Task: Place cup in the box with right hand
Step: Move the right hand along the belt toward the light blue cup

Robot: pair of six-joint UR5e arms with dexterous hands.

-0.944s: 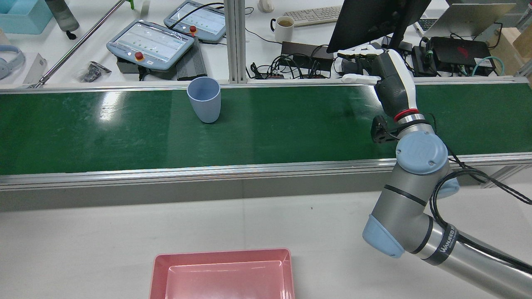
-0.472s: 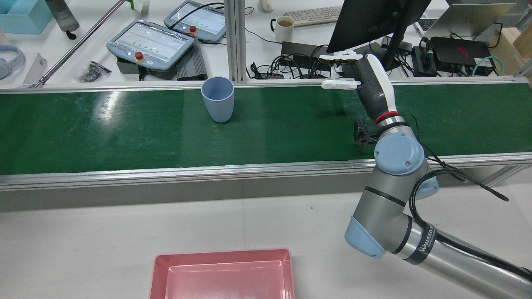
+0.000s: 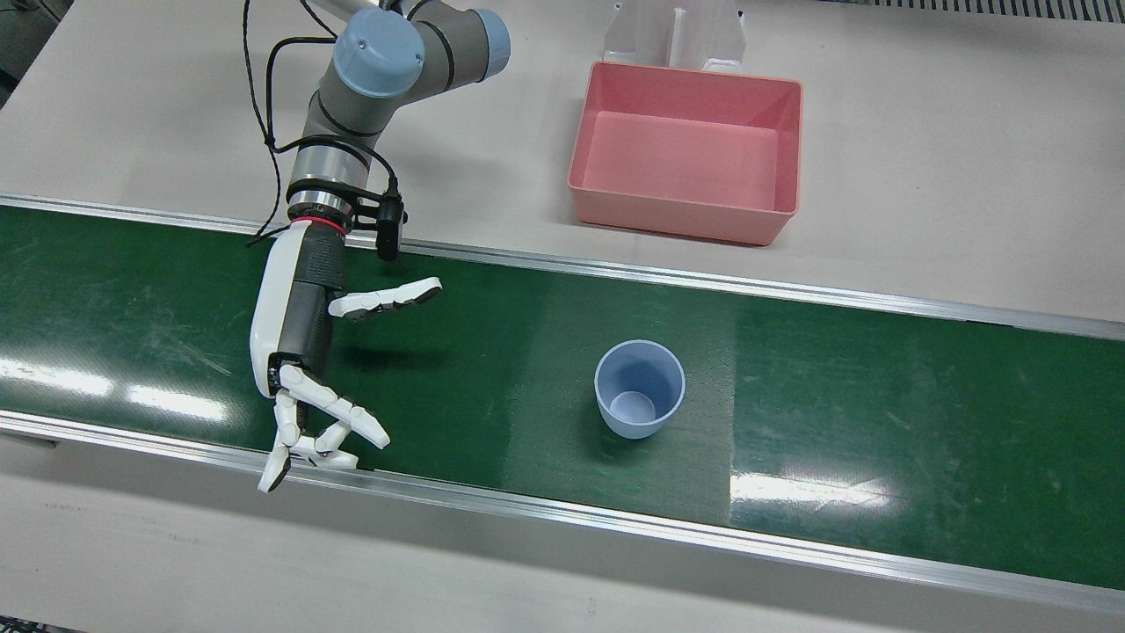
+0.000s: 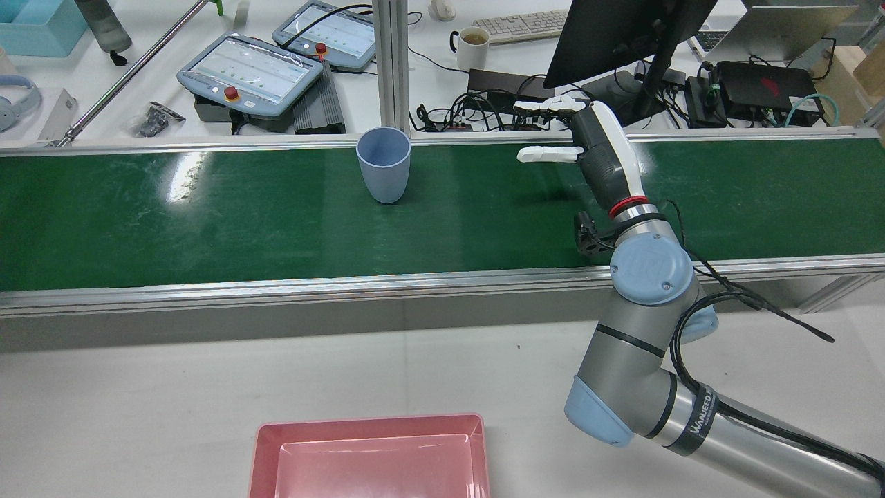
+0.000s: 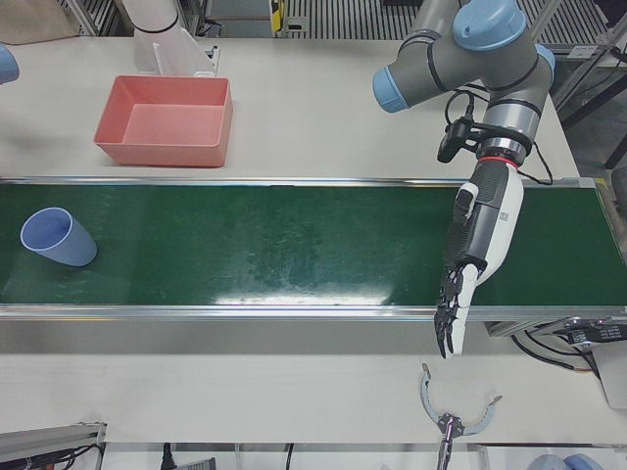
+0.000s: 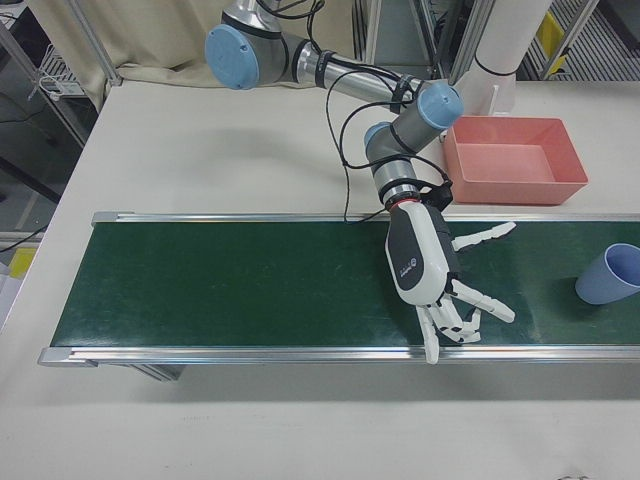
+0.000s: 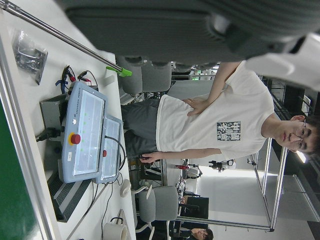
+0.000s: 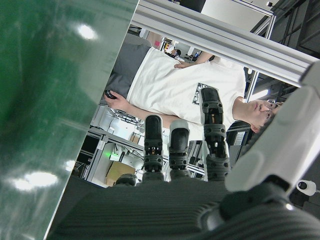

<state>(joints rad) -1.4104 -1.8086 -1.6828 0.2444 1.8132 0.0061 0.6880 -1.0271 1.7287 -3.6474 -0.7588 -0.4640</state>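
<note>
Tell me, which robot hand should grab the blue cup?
The right hand. It hangs open over the green belt, on the same strip as the upright cup, with a clear stretch of belt between them. The left hand shows in the left-front view.

The right arm is silver-grey tube with pale blue joint caps and black bands, one printed with white lettering. A red ring marks the wrist. The right hand has a white shell, dark grey palm and white-and-black segmented fingers. Black cables loop alongside.
</note>
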